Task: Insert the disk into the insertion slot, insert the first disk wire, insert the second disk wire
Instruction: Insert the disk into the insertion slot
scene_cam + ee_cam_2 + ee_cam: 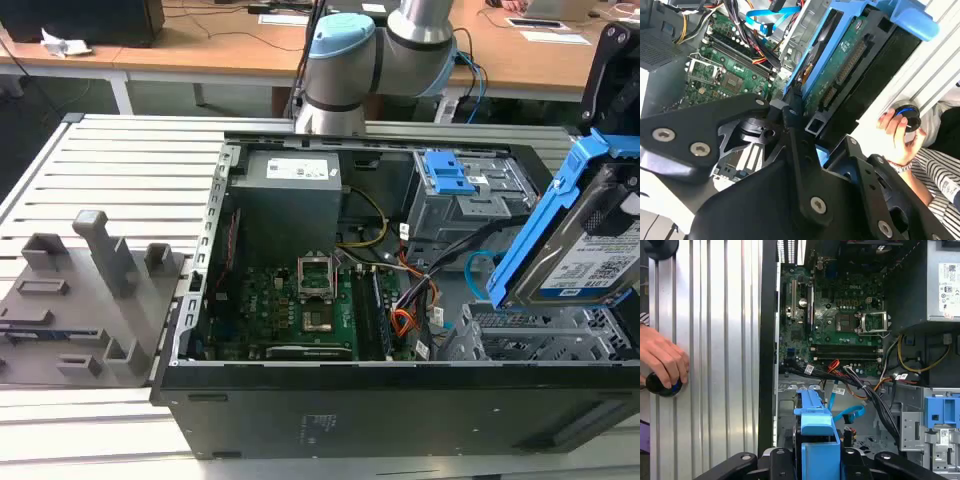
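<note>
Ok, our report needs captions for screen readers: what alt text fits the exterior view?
The disk, in its blue frame, hangs tilted above the slot at the exterior view's right end of an open computer case. Inside, the orange-red wire and light blue cable lie beside the motherboard; the arm stands behind the case.

exterior view: high, angled down at open computer case [350, 420] | first wrist view: straight down on motherboard [840, 315] | second wrist view: close, tilted along the disk [840, 65] | shared: motherboard

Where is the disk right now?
At the exterior view's right, the disk hangs tilted just above the low silver cage, held by the end effector.
</note>
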